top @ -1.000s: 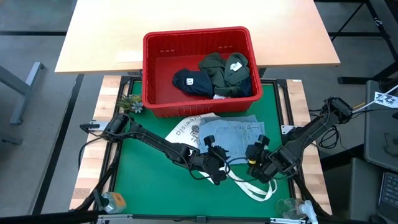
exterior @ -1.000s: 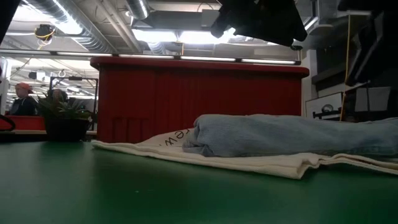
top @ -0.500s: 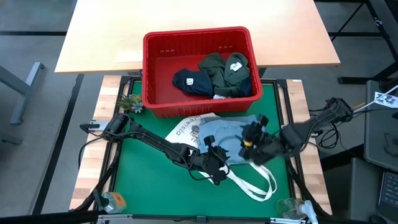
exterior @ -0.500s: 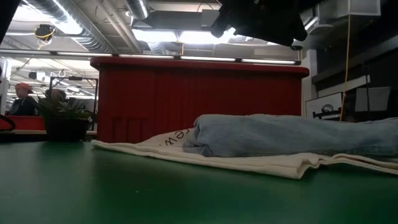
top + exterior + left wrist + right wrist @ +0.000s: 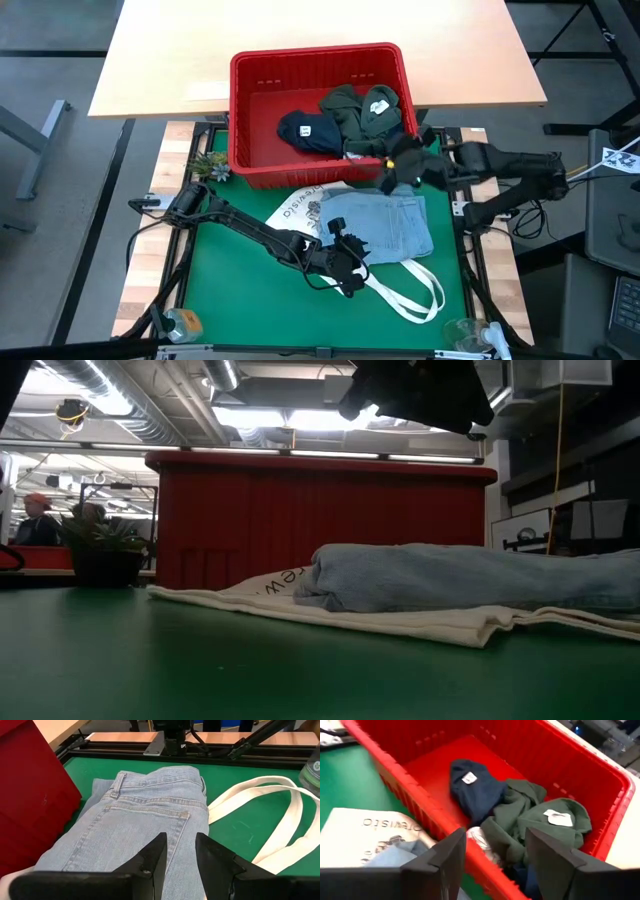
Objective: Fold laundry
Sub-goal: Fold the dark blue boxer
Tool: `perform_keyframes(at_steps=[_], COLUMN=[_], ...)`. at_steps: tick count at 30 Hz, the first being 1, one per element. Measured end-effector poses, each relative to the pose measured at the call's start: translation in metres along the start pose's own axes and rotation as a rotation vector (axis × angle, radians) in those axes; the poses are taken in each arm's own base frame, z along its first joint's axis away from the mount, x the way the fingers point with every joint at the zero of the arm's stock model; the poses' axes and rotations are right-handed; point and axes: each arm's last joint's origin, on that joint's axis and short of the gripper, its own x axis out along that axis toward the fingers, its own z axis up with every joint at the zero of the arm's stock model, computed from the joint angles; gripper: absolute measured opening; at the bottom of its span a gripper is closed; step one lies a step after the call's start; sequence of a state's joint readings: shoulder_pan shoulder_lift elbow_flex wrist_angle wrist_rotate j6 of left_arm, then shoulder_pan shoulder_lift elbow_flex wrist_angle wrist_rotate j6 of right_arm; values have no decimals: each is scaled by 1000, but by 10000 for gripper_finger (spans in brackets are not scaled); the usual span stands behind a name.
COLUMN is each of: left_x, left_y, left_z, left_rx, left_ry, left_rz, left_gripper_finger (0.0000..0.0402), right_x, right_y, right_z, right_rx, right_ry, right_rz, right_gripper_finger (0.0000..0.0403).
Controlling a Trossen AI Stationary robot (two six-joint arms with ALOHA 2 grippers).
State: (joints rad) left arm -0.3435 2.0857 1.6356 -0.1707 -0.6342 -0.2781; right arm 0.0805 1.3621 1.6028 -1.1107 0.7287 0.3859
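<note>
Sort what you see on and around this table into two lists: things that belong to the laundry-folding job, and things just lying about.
Job:
folded denim jeans
navy garment
olive garments
right gripper, open, at the basket's near rim
left gripper, slightly open, over the jeans

Lying about:
white tote bag
small plant
red basket

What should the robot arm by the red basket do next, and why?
Probably lower the right gripper into the red plastic slotted basket and take the dark olive green garment. Its fingers stand open and empty over the basket's near rim, and the folded light blue denim jeans already lie on the white tote bag, beneath the left gripper.
</note>
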Motion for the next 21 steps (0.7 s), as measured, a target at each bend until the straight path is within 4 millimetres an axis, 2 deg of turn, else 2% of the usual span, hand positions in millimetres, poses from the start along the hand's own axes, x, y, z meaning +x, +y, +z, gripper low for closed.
perform_keyframes(at_steps=[11, 16, 21], left_x=[1, 1, 0], left_y=[1, 1, 0], left_z=[0, 1, 4], left_rx=[-1, -8, -49], left_ry=[0, -6, -28], left_rz=[2, 1, -5], left_gripper_finger=[98, 98, 98], right_x=[30, 32, 32], right_y=[-36, -38, -38], right_z=[9, 9, 9], right_rx=[77, 84, 15], right_ry=[100, 121, 118], right_rz=[17, 67, 71], right_gripper_finger=[205, 205, 205])
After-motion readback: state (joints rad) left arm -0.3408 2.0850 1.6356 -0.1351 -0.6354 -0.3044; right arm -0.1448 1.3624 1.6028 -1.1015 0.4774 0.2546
